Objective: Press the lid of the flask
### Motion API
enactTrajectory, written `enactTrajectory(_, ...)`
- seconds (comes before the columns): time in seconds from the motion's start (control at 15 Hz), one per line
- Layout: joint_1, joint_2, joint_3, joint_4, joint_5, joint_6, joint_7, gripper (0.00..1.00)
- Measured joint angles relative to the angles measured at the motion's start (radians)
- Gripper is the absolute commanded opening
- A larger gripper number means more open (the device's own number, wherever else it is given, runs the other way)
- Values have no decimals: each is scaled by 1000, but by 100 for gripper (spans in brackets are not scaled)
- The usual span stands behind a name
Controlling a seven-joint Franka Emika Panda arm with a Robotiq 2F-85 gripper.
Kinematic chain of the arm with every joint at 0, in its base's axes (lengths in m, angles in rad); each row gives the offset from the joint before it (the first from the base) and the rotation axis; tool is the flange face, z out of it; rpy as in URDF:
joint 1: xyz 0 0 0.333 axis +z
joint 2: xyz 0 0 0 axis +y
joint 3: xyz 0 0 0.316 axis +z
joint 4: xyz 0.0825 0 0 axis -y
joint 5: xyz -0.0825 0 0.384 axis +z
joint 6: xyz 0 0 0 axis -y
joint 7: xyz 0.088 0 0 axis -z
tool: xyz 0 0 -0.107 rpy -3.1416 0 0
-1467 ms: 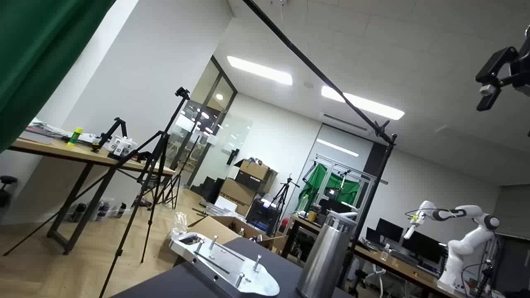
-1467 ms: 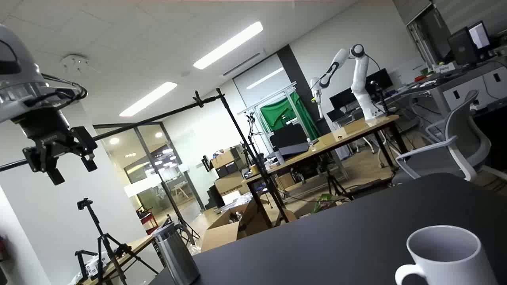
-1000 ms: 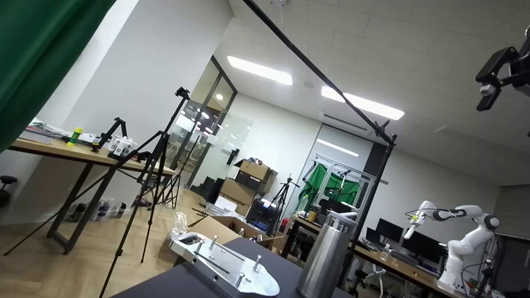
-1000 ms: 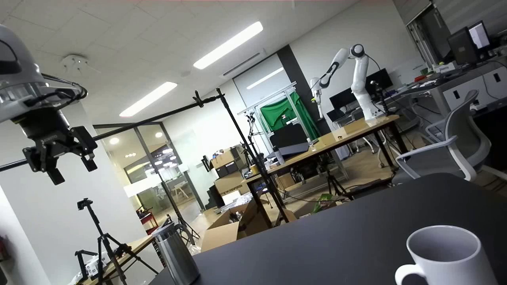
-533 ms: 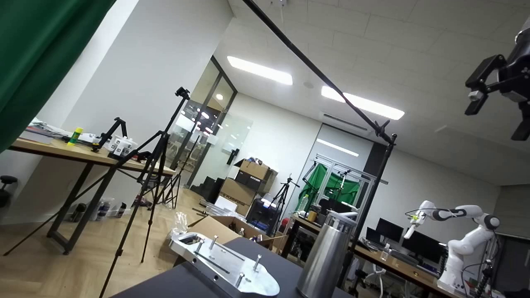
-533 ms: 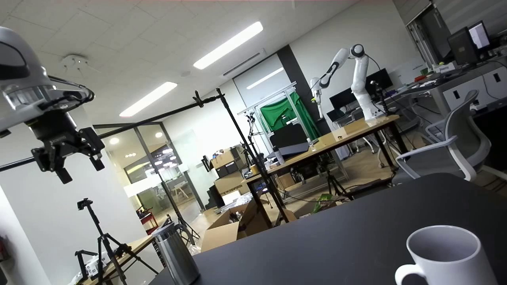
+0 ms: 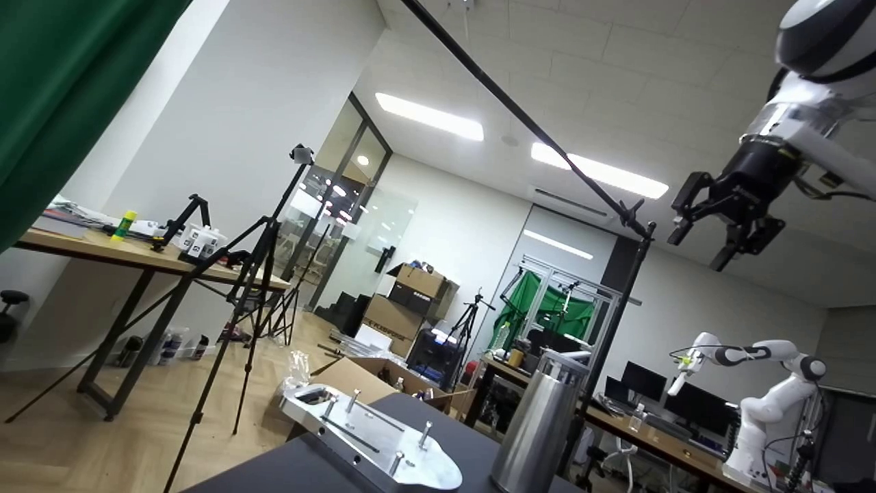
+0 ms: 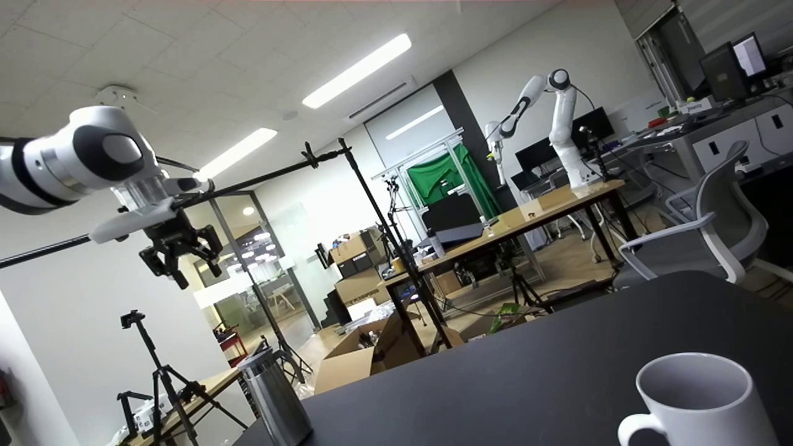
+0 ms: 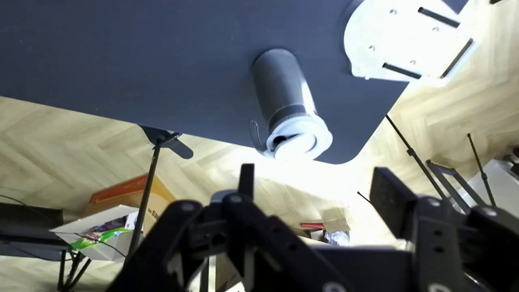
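Observation:
The flask, a tall brushed-steel cylinder with a handle, stands upright on the dark table in both exterior views point(image 7: 537, 431) point(image 8: 279, 402) and in the wrist view point(image 9: 279, 85). Its round lid point(image 7: 567, 359) tops it; the lid looks pale under strong glare in the wrist view point(image 9: 304, 136) and also shows in an exterior view point(image 8: 255, 360). My gripper point(image 7: 699, 248) is open and empty, well above the flask and apart from it. Its spread black fingers show in an exterior view point(image 8: 198, 275) and in the wrist view point(image 9: 314, 178), where the lid lies just beyond them.
A flat white and grey metal plate with upright bolts point(image 7: 383, 438) lies near the flask; it also shows in the wrist view point(image 9: 405, 40). A white mug point(image 8: 700, 396) stands on the dark table point(image 8: 526, 378). A black pole point(image 7: 616, 315) rises behind the flask.
My open gripper and arm have moved further into both exterior views, leftward in one and rightward and slightly down in the other, closer to the flask. The flask has not moved.

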Motion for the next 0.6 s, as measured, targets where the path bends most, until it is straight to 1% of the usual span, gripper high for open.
enactTrajectory(0.2, 13, 151, 4, 142, -43, 46, 2, 24)
enactTrajectory(0.4, 33, 263, 4, 257, -76, 55, 3, 5)
enactTrajectory(0.47, 41, 294, 4, 289, -83, 55, 4, 1)
enactTrajectory(0.6, 57, 348, 4, 347, -88, 54, 5, 0)
